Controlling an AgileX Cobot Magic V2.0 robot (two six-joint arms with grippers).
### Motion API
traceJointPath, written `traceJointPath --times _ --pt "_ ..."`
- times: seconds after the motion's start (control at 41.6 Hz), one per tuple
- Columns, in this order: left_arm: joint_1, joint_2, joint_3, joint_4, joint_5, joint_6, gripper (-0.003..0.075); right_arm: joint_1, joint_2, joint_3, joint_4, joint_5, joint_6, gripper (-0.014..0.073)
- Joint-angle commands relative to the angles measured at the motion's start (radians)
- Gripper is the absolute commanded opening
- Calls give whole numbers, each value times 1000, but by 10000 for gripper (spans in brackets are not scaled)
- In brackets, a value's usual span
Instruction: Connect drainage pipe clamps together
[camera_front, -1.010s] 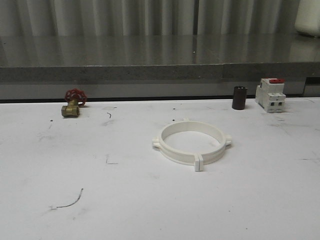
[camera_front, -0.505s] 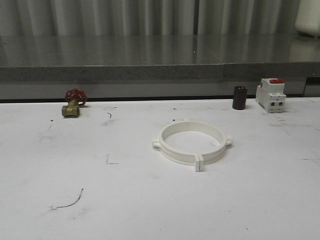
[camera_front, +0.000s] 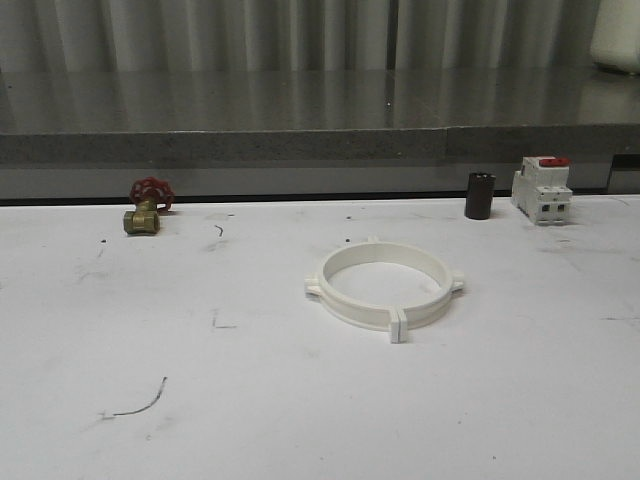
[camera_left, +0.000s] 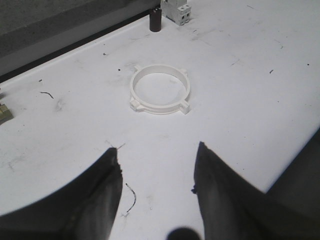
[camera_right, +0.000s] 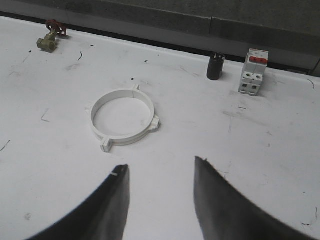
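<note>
Smooth cream plastic drainage pipe clamps (camera_front: 385, 285) form one ring.

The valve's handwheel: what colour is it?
Red, on the brass valve; the front view shows it best.

The left pincer (camera_left: 156, 170) has two dark grey, near-black fingers (camera_left: 102, 200), broad at the base and tapering to blunt, slightly ragged tips; a small dark rounded part sits between their bases. The right pincer (camera_right: 160, 172) has matching matte, dark, tapering fingers (camera_right: 220, 205) with smooth curved inner edges.
</note>
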Motion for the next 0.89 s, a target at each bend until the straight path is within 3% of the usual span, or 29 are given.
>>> traceJointPath --times 0.0,0.216,0.697,0.866 --pt "0 -3 -25 -13 -74 -1 298 -5 0 -23 8 -75 -7 271" --pt "0 -3 -25 -13 -74 -1 1 -5 0 -23 8 -74 -7 -75" --pt "0 -21 -18 -13 -76 -1 -20 -5 0 -23 8 -73 -7 -69" --pt "156 -130 67 -20 -140 -1 -20 -5 0 -23 8 -72 -7 -69"
